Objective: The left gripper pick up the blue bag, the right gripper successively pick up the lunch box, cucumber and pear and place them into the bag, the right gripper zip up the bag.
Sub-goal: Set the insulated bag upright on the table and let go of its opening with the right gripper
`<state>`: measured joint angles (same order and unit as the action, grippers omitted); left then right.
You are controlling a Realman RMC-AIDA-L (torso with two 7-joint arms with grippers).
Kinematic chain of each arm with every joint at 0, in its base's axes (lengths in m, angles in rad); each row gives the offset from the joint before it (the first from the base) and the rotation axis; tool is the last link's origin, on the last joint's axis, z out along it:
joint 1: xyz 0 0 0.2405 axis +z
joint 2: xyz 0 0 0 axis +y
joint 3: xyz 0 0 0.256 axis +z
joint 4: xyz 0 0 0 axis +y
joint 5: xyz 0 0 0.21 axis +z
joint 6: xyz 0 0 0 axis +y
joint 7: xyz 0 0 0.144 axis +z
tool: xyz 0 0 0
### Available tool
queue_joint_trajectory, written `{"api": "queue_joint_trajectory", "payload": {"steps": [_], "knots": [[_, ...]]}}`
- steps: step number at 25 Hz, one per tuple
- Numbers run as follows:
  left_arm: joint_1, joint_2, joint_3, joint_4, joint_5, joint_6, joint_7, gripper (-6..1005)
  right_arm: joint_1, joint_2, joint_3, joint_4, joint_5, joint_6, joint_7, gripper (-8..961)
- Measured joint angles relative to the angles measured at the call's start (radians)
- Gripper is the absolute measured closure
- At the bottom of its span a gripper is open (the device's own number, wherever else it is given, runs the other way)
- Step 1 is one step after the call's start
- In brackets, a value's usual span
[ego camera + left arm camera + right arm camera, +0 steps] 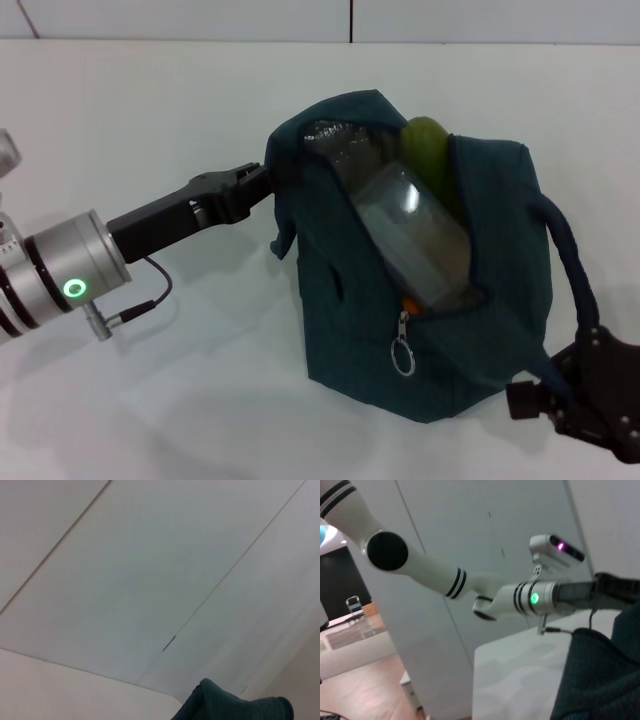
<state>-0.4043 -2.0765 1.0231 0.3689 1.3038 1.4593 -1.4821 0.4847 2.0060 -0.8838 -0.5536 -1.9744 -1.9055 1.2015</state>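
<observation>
The blue bag (430, 300) stands upright on the white worktop (130, 130), right of centre, mouth gaping wide. Left gripper (262, 185) is clamped on the bag's upper left rim, its arm reaching in low from the left edge. Inside, the clear lunch box (415, 240) lies tilted, one end up at the rim, the other down near the zipper's end. The green cucumber (432, 155) is tucked just behind it against the far wall. The zip pull ring (402, 355) hangs on the front face, below the open slit.

Right gripper (590, 395) sits low at the bottom right corner, at the bag's dark strap (570, 250); whether its fingers are spread or closed, I cannot tell. Plenty of bare worktop to the left and behind the bag; the right side is tight.
</observation>
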Motion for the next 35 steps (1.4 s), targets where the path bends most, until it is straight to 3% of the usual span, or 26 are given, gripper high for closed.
{"api": "queue_joint_trajectory", "payload": {"steps": [7,11,17,25,35], "knots": [[0.001,-0.001,0.0,0.0,0.0,-0.005,0.0,942,0.024,-0.003,-0.015,0.025,-0.056,0.002,0.029,950],[0.012,-0.002,0.0,0.001,-0.001,-0.007,0.0,942,0.008,-0.016,0.065,0.027,-0.052,-0.006,0.031,951],[0.018,-0.005,0.0,0.001,-0.011,-0.003,-0.01,941,-0.035,-0.019,0.199,-0.001,-0.027,-0.031,0.012,951],[-0.026,-0.009,-0.002,-0.043,-0.061,-0.01,-0.026,940,-0.026,0.002,0.182,0.002,-0.018,-0.033,0.009,950],[-0.048,-0.009,0.0,-0.052,-0.085,-0.025,-0.128,939,-0.028,0.004,0.194,0.009,0.014,-0.02,-0.016,950]]}}
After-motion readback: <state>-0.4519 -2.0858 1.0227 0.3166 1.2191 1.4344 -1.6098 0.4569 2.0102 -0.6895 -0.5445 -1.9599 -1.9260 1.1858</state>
